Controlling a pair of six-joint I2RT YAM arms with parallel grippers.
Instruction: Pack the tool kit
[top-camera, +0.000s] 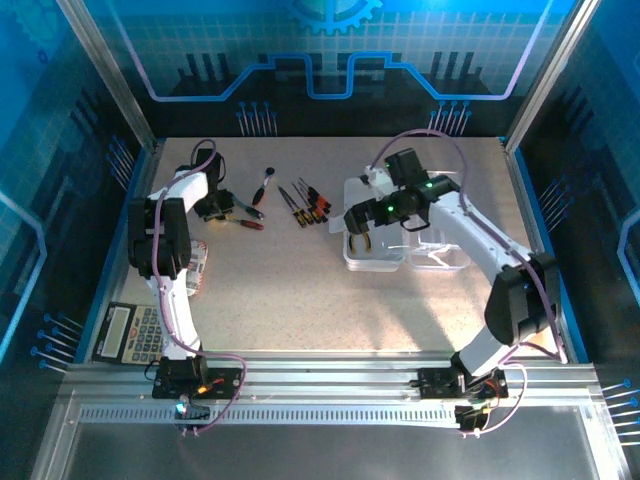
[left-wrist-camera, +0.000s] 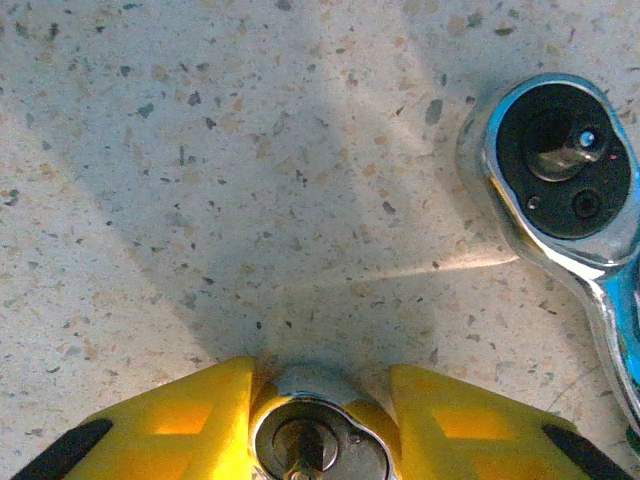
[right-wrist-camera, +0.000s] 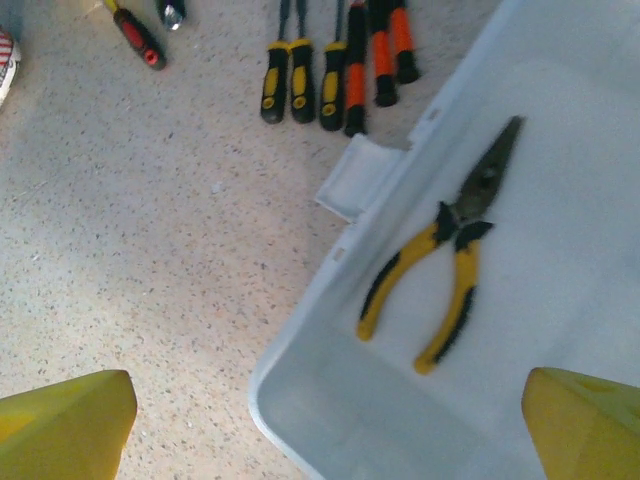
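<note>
The left gripper (left-wrist-camera: 320, 375) has its yellow fingers closed in on either side of a round chrome tool head (left-wrist-camera: 318, 440) on the speckled table (left-wrist-camera: 200, 200). It seems to be pinching the head for a lift, though contact is hard to confirm this close. Just right lie a shiny chrome ratchet wrench (left-wrist-camera: 560, 170), then yellow-and-black and orange-and-black screwdrivers (right-wrist-camera: 335, 60), all unpacked. Further right, the clear rectangular plastic case (right-wrist-camera: 580, 150) lies open so tools can drop in, and it already holds the yellow-handled pliers (right-wrist-camera: 460, 225). The right gripper (right-wrist-camera: 330, 420) hangs above it, spread wide and empty.
</note>
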